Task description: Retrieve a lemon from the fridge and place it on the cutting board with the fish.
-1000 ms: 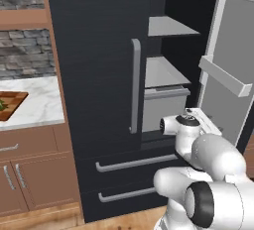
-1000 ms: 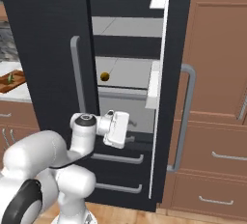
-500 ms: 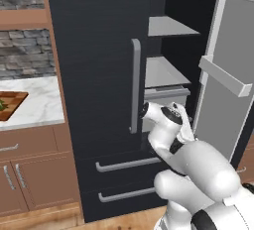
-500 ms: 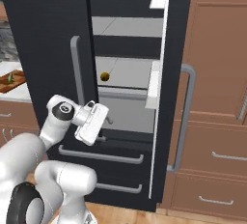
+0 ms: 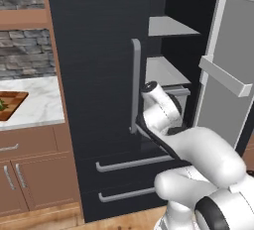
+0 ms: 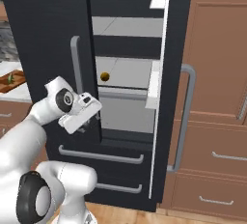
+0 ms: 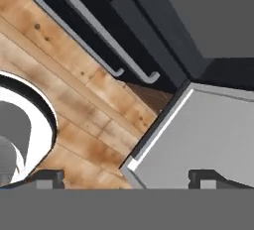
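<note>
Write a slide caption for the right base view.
Fridge with its right door open, lemon on a grey inner shelf, white arm's pincer low by the closed left door.

The tall matte black fridge (image 6: 48, 35) stands with its right door swung open. The white two-finger gripper (image 6: 89, 121) hangs before the closed left door. The small round yellow-olive lemon (image 6: 104, 77) sits on a grey inner shelf (image 6: 128, 73), just above and right of the gripper.

The lemon (image 6: 104, 77) lay alone on a grey shelf (image 6: 126, 76) inside the open fridge (image 6: 53, 35), near the shelf's left end. The white marble worktop (image 5: 34, 106) at the left carried the cutting board (image 5: 11, 104), and the fish (image 6: 9, 78) lay on that board.
</note>
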### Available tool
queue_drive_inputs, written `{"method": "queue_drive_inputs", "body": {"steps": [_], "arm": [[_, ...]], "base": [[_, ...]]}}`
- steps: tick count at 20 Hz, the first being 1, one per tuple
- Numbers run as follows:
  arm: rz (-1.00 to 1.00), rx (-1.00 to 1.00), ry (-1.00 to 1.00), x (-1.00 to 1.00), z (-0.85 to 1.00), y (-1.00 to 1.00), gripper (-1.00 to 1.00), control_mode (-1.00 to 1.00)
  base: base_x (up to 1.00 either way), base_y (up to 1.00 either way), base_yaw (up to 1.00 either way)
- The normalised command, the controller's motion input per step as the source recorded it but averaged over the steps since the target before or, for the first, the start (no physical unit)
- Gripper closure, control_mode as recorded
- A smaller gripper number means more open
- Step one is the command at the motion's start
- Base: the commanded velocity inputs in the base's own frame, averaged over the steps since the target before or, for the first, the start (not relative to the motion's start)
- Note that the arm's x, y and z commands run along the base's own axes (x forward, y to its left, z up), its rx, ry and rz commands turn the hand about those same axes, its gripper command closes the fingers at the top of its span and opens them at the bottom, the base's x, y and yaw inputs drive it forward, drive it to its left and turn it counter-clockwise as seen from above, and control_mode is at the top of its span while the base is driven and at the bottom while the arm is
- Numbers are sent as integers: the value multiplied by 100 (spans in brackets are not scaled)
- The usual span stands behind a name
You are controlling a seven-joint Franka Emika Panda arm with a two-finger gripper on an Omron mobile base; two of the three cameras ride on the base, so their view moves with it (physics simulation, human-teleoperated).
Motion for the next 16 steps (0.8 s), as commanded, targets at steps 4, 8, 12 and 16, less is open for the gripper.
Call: {"method": "queue_drive_inputs", "body": {"steps": [4, 8, 12, 16], "arm": [[-55, 59, -64, 22, -24, 13, -100, -100], [-63, 56, -60, 1, 0, 12, -100, -100], [-60, 60, -52, -6, 5, 17, -100, -100], [-33, 41, -32, -3, 41, 6, -100, -100]], "base": [[0, 0, 0], [0, 0, 0], [0, 0, 0], [0, 0, 0]]}}
